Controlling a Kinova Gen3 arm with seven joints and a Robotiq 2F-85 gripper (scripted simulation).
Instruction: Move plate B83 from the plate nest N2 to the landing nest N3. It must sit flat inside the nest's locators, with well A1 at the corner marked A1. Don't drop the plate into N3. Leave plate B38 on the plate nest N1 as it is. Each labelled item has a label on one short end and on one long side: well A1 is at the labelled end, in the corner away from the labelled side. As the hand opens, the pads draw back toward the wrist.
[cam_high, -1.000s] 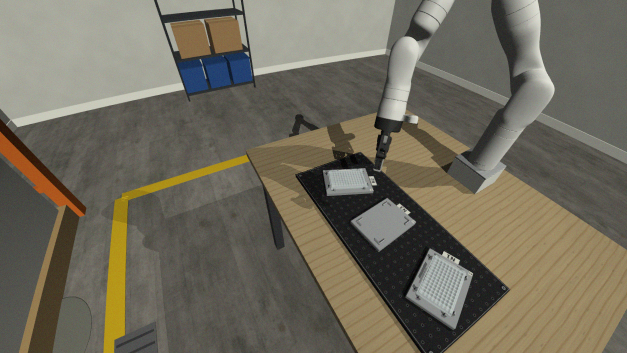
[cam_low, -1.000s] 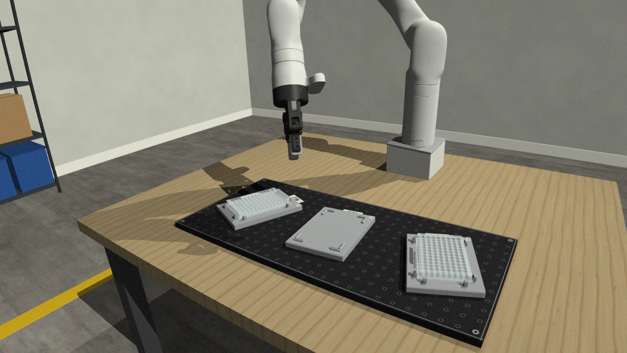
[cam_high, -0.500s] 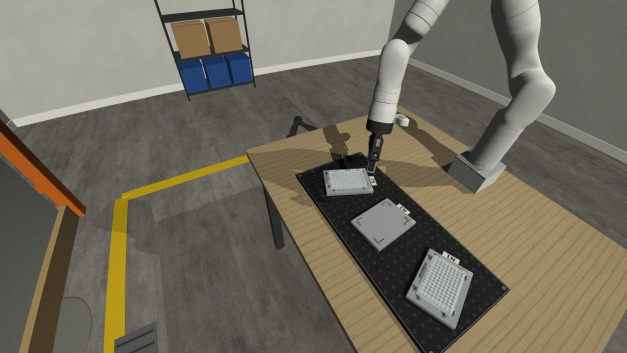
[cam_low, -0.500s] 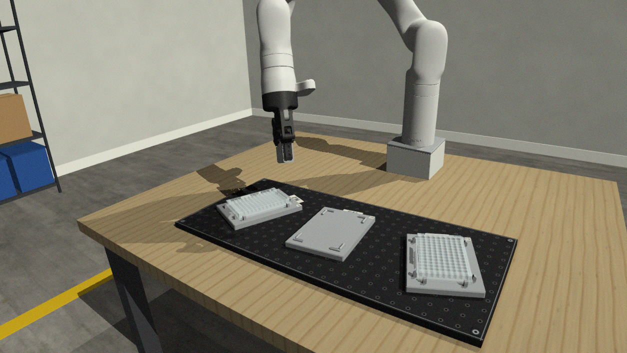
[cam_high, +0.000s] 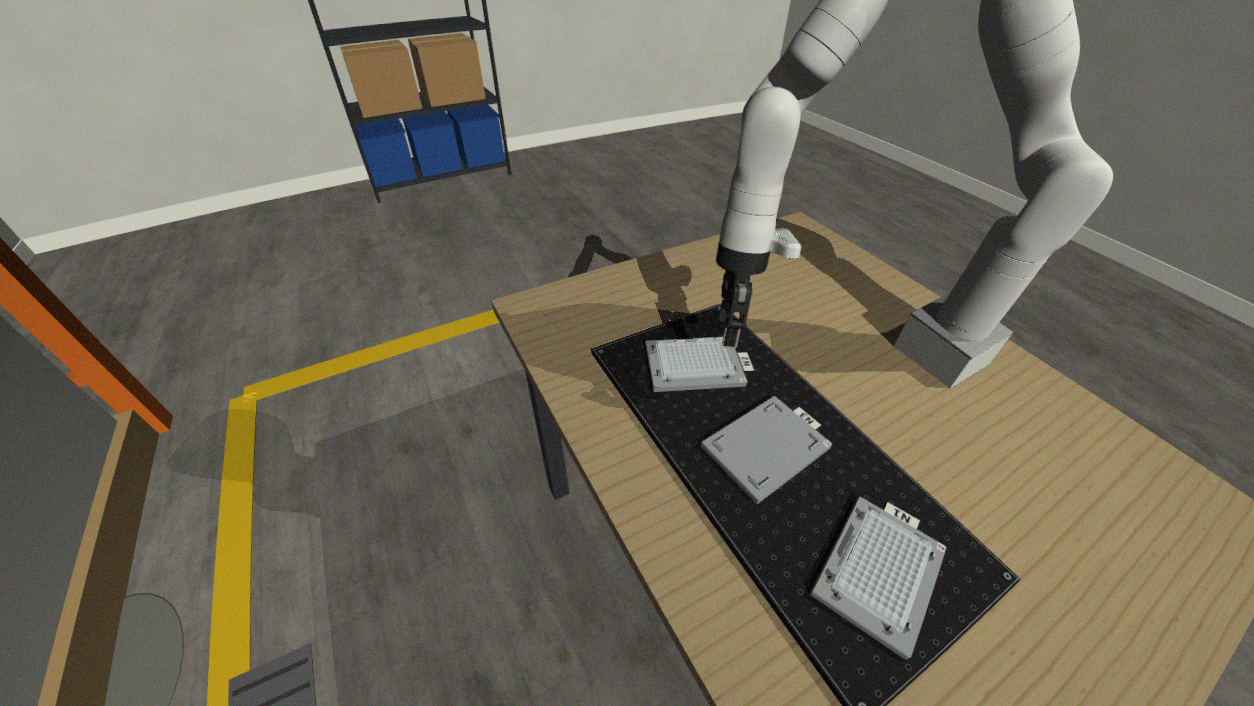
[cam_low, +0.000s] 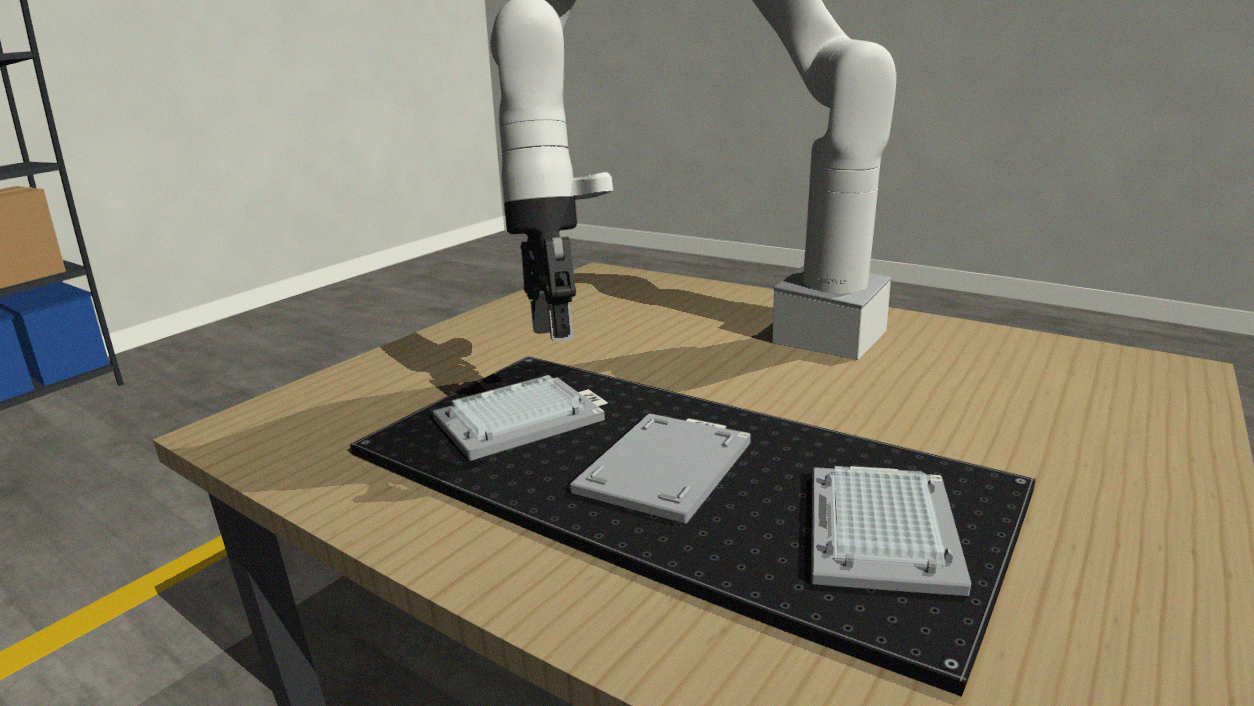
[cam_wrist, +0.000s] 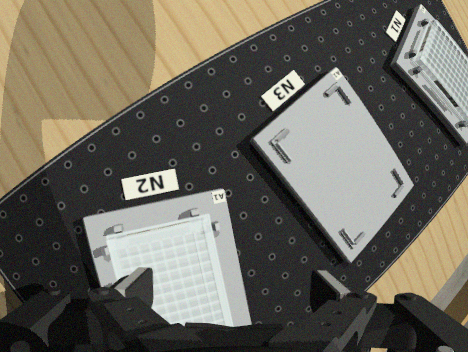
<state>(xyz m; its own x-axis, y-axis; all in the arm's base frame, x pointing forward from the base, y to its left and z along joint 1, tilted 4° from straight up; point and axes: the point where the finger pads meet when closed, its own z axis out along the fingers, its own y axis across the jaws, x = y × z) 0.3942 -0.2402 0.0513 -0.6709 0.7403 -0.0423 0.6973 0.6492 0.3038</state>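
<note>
Plate B83 (cam_high: 693, 359) (cam_low: 515, 407) (cam_wrist: 174, 268), a white well plate, sits on nest N2 (cam_high: 699, 384) (cam_low: 526, 440) (cam_wrist: 230, 255) at the left end of the black breadboard (cam_high: 789, 543) (cam_low: 763, 543) (cam_wrist: 200, 122). The grey landing nest N3 (cam_high: 763, 447) (cam_low: 662, 464) (cam_wrist: 333, 155) is bare in the middle, with its A1 mark (cam_wrist: 337, 74) at the corner near the N3 label (cam_wrist: 282, 91). Plate B38 (cam_high: 881, 570) (cam_low: 881, 513) (cam_wrist: 448, 62) sits on nest N1 (cam_low: 886, 583). My gripper (cam_high: 733, 337) (cam_low: 551, 328) (cam_wrist: 232, 288) is open and empty. It hangs well above the far edge of N2.
The arm's grey base block (cam_high: 952, 346) (cam_low: 829, 315) stands on the wooden table (cam_high: 1096, 526) (cam_low: 1096, 456) behind the breadboard. A shelf with boxes (cam_high: 412, 96) stands far off by the wall. The table's left edge is close to N2.
</note>
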